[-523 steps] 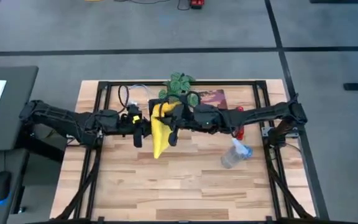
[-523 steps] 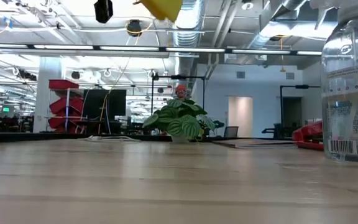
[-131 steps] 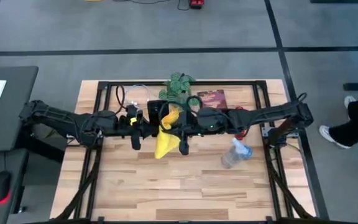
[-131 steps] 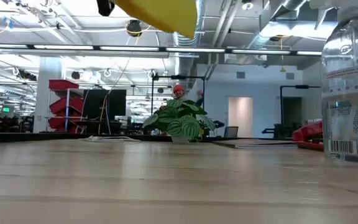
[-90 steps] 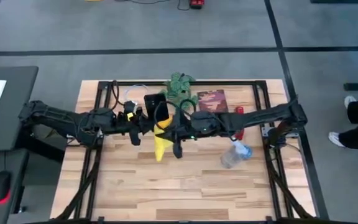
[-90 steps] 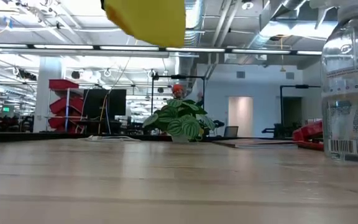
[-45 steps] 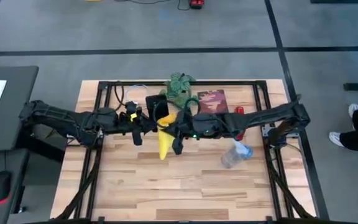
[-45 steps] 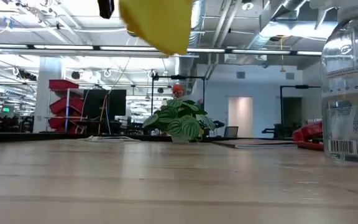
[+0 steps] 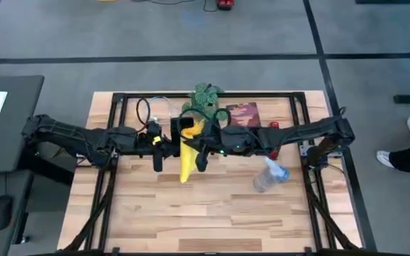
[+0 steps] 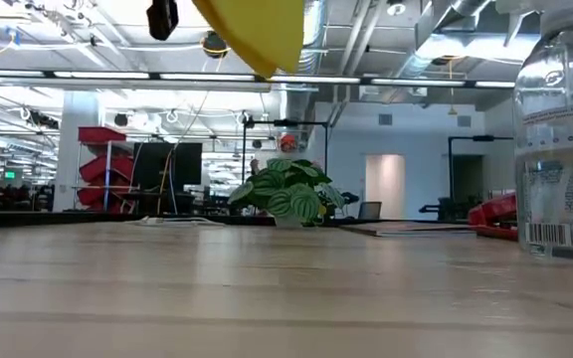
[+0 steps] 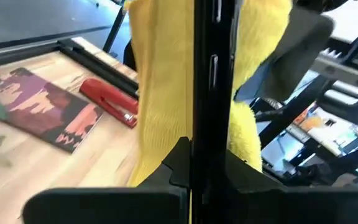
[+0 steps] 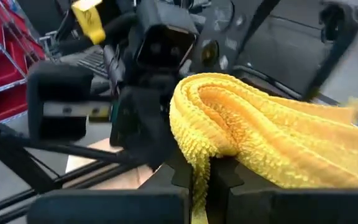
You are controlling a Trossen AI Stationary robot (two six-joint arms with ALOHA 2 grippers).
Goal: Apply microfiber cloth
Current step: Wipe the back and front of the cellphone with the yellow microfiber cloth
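A: Where is the microfiber cloth?

B: Up in the air above the middle of the wooden tabletop, between the two arms. It is bright yellow with a fine ribbed pile, and it hangs as a long tapering fold pointing toward 6 o'clock in the high view. In the low view only its lower tip shows, well clear of the planks.

A: Who has hold of it?

B: The right end effector. Its two dark fingers are pinched together on a bunched, folded edge of the cloth in the right wrist view.

A: And the left end effector?

B: It sits at 9 o'clock of the cloth, just beside it. Its fingers are closed on a thin black smartphone, seen edge-on and upright in the left wrist view, with the yellow fabric draped right behind it.

A: What else is on the tabletop?

B: A small plant with round striped leaves at 12 o'clock of the cloth. A dark red booklet lies flat at 1 o'clock, with a red stapler near it. A clear plastic bottle stands at 4 o'clock. A person's shoe shows on the floor at 3 o'clock.
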